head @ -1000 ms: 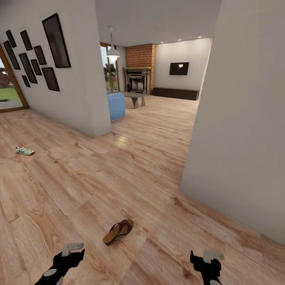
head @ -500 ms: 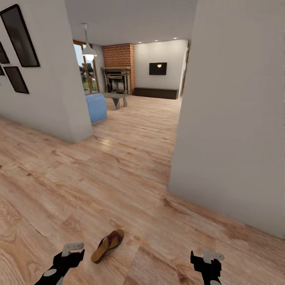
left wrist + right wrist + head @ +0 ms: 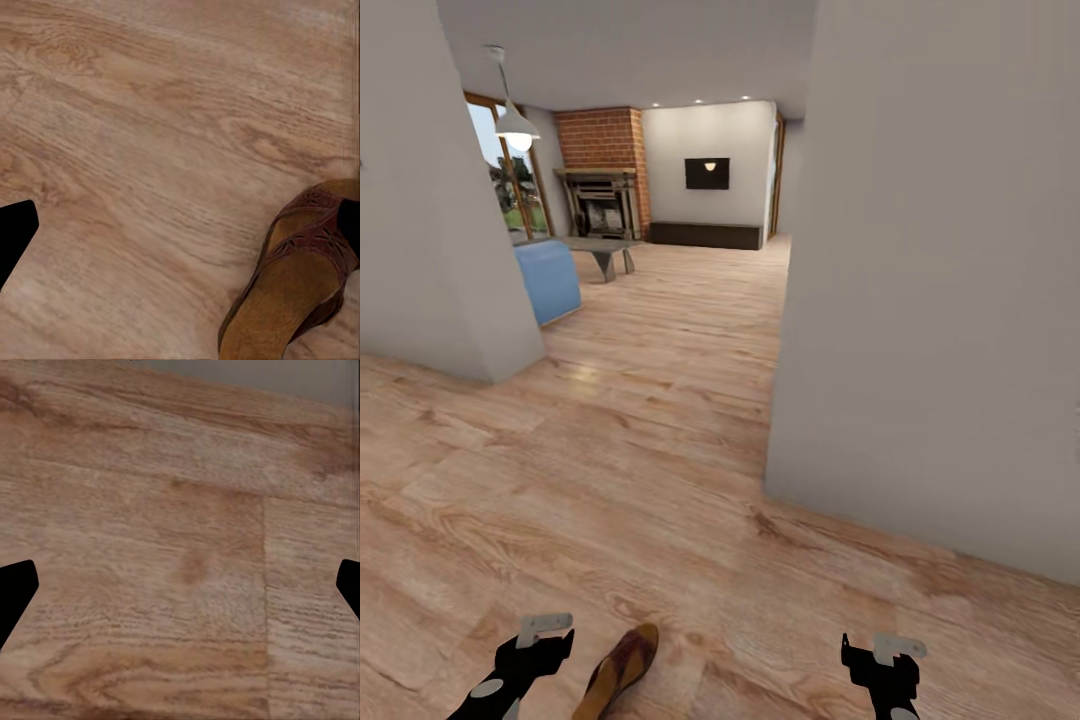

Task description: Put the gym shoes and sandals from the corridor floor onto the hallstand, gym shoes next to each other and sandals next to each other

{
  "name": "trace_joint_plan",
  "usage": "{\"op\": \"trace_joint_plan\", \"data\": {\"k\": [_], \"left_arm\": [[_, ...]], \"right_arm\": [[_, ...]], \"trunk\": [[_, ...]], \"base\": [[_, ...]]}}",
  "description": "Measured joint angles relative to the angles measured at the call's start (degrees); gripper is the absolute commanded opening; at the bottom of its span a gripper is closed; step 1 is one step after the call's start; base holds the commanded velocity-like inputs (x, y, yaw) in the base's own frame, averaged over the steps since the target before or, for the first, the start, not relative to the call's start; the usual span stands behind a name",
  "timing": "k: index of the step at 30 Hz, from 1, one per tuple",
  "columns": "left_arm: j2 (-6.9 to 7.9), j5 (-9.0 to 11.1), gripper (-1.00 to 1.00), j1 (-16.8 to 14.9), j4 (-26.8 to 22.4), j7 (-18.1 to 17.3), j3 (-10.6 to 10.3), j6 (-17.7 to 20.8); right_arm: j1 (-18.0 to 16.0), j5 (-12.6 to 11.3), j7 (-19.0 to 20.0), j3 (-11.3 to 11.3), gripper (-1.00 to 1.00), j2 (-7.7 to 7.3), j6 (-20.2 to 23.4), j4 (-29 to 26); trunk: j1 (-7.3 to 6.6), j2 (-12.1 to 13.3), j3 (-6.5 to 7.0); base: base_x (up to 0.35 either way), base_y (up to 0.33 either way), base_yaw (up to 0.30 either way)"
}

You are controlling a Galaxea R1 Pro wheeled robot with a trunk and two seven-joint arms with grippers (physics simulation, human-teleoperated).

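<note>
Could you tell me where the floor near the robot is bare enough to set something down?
The corridor floor is bare from the grey wall on the right across to the left wall corner, and under the right gripper. The one crowded spot is beside the left gripper, where a brown sandal lies.

You have open wood floor (image 3: 660,470) ahead of you, running on through the gap toward the brick fireplace (image 3: 600,170). A grey wall (image 3: 940,280) closes off the right of that gap, its corner near your right gripper (image 3: 887,655). Another wall (image 3: 420,220) bounds the left, a blue seat (image 3: 548,278) behind it. A brown sandal (image 3: 617,670) lies just beside your left gripper (image 3: 537,640), on its inner side; both grippers hang wide apart over bare planks.
</note>
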Motion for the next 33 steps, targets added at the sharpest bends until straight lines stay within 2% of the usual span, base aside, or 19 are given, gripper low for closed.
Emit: {"op": "trace_joint_plan", "data": {"k": [5, 7, 11, 19, 22, 29, 30, 33], "left_arm": [[-0.01, -0.06, 1.00, 0.04, 0.00, -0.05, -0.33, 0.00], [0.07, -0.06, 1.00, 0.05, 0.02, -0.23, -1.28, 0.00], [0.16, -0.03, 1.00, 0.08, -0.02, -0.42, -1.77, 0.00], [0.39, -0.02, 1.00, 0.08, 0.04, -0.86, -2.12, -0.01], [0.44, -0.08, 1.00, 0.11, 0.05, -2.07, -2.18, 0.00], [0.72, -0.41, 1.00, 0.09, 0.05, -5.21, -2.20, 0.04], [0.75, -0.72, 1.00, 0.08, 0.06, -5.96, -2.17, 0.06], [0.77, -1.38, 1.00, 0.07, 0.06, -6.38, -2.09, 0.13]], "right_arm": [[-0.01, 0.01, 0.00, 0.01, 1.00, 0.06, -0.01, 0.00], [-0.01, 0.01, 0.00, 0.01, 1.00, 0.08, -0.01, 0.00], [-0.02, 0.01, 0.00, 0.02, 1.00, 0.12, -0.01, 0.01], [-0.02, -0.19, -0.06, -0.30, 1.00, 0.18, -0.01, -0.29], [-0.02, -0.10, 0.01, -0.39, 1.00, 0.16, 0.05, -1.26], [-0.01, 0.09, 0.16, -0.12, 1.00, 0.20, 0.43, -7.67], [-0.03, 0.21, 0.15, -0.05, 1.00, 0.19, 1.58, -10.74], [-0.02, 0.20, 0.14, -0.10, 1.00, 0.15, 4.55, -14.40]], "trunk": [[0.01, 0.00, 0.00], [0.01, 0.00, 0.00], [0.01, 0.00, 0.00], [1.77, -3.19, -1.43], [2.43, -4.40, -1.97], [3.96, -7.20, -3.23], [4.18, -7.61, -3.40], [4.84, -8.81, -3.94]], "base": [[0.028, 0.025, -0.298], [0.005, 0.005, -0.159], [0.003, 0.002, -0.077], [0.001, 0.001, -0.018], [0.000, 0.000, -0.002], [0.000, 0.000, 0.000], [0.000, 0.000, 0.000], [0.000, 0.000, 0.000]]}}
